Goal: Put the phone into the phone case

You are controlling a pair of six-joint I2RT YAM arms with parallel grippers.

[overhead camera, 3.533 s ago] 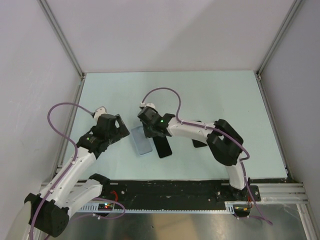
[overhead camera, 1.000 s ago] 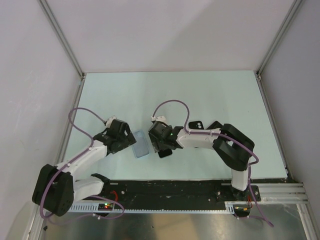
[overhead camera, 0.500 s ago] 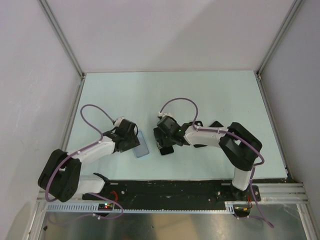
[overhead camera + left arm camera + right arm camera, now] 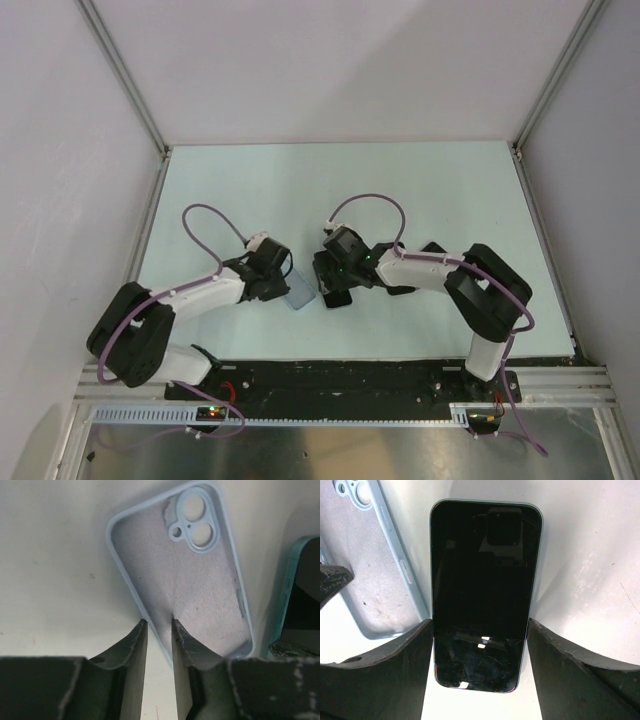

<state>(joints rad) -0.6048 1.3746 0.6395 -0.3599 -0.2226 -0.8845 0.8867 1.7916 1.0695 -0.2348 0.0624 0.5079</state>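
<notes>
Top external view: on the table (image 4: 420,190), the phone case (image 4: 300,296) lies empty, and the phone (image 4: 336,298) lies flat just beside it at 3 o'clock, so insertion is not yet begun. The right gripper (image 4: 480,625) appears to grasp the phone's 2 long sides. The left gripper (image 4: 157,625) straddles the case rim, nearly closed; whether it pinches cannot be told.
</notes>
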